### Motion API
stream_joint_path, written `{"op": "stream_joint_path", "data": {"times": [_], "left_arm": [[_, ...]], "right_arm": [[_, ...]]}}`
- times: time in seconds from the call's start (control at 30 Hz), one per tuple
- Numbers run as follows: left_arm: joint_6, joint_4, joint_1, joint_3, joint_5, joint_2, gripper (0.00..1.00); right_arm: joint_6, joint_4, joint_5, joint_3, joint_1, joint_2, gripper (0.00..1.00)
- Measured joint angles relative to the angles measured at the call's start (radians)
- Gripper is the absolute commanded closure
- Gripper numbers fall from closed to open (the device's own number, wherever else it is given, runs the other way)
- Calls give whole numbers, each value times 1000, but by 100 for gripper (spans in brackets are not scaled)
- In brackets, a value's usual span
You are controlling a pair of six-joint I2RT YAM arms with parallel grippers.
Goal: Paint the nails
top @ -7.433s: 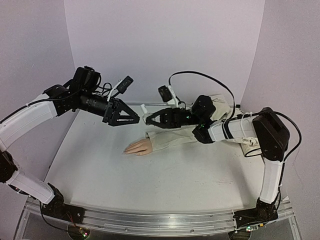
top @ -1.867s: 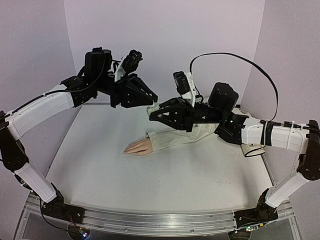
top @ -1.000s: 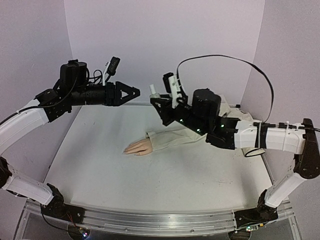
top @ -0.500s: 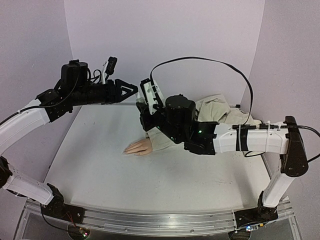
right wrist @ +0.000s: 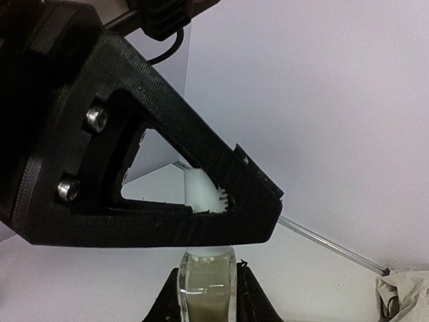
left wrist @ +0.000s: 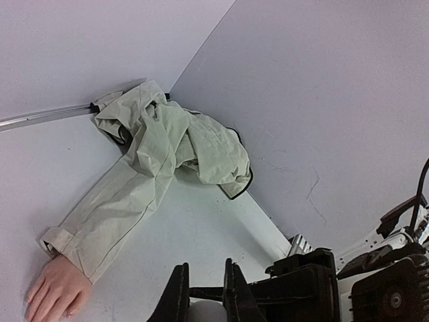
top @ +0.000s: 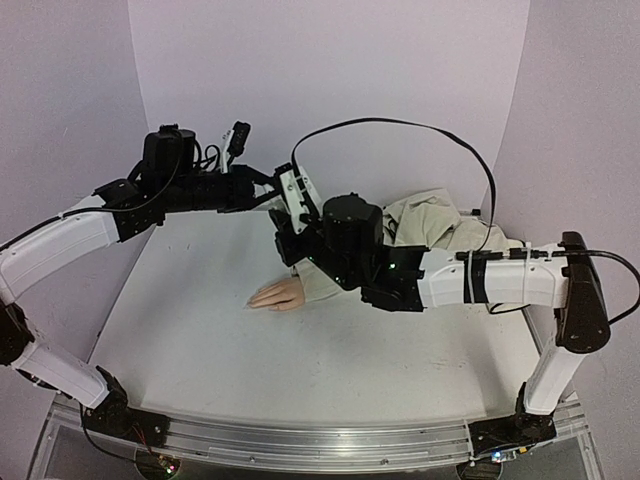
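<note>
High rear overview; two close wrist views, both on the bottle (right wrist: 204, 288)

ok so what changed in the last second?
Right gripper swung left, still holding the small clear glass bottle, up to the left gripper, which shut on its white cap. Peach fake hand and beige cloth sleeve unmoved.
</note>
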Motion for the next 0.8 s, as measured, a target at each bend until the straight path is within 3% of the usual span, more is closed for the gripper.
{"op": "stream_joint_path", "data": {"times": [0.17, 0.27, 0.37, 0.47, 0.57, 0.67, 0.8], "left_arm": [[23, 24, 1, 7, 39, 25, 100], [63, 35, 14, 20, 120, 51, 100], [130, 50, 27, 44, 253, 78, 100], [238, 95, 36, 93, 477, 112, 100], [334, 128, 20, 151, 698, 141, 100], [421, 144, -27, 233, 888, 172, 100], [476, 153, -77, 319, 1002, 225, 98]], "right_arm": [[18, 2, -4, -6, -9, -1, 100], [48, 0, -102, -45, -40, -36, 100], [106, -26, -353, -97, -117, -106, 100], [188, -23, -769, -137, -221, -184, 100], [293, 14, -1073, -158, -265, -234, 100], [420, 122, -1249, -189, -264, -265, 100], [533, 238, -1345, -236, -258, -301, 100]]}}
